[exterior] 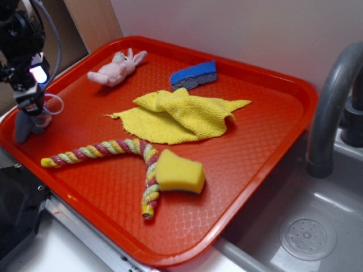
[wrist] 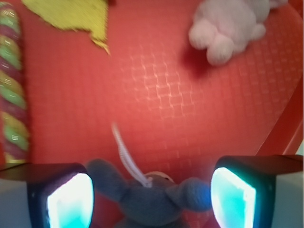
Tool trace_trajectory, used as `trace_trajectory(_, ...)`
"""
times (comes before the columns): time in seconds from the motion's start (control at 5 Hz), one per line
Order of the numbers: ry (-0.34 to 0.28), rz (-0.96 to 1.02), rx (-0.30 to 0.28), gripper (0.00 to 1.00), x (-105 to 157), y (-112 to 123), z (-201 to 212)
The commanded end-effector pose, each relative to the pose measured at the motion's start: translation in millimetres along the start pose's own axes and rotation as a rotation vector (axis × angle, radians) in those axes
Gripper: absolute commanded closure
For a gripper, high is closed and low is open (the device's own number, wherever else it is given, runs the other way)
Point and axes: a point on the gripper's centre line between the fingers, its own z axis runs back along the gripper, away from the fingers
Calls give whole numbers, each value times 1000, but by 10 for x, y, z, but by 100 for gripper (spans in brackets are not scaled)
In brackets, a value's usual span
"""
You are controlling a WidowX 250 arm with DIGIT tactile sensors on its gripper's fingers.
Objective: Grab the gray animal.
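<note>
The gray animal (wrist: 152, 202) is below the released pincer (wrist: 152, 197) at the bench's left edge; if closed off-centre, only its white loop (wrist: 124, 154) might be snagged

Red tray (exterior: 266, 141) is glossy plastic with a waffle texture. Gray animal (wrist: 152, 199) and pink bunny (exterior: 116, 69) look like soft plush, yellow cloth (exterior: 181, 116) is nubby terry, rope (exterior: 96, 151) is braided, sponges (exterior: 180, 171) porous.

Red waffle-textured tray (exterior: 266, 141); gray plush animal (wrist: 152, 202) below the fingers; pink bunny (exterior: 116, 69); yellow cloth (exterior: 178, 116); blue sponge (exterior: 194, 75).
</note>
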Motion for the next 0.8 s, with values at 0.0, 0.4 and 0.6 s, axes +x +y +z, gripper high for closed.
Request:
trace_trajectory(0.0, 21, -73, -31, 0, -57, -74, -168)
trace_trajectory(0.4, 102, -20, -45, 0, -314, 20, -387)
trace_trajectory(0.6, 155, 50, -48, 0, -459, 167, -511)
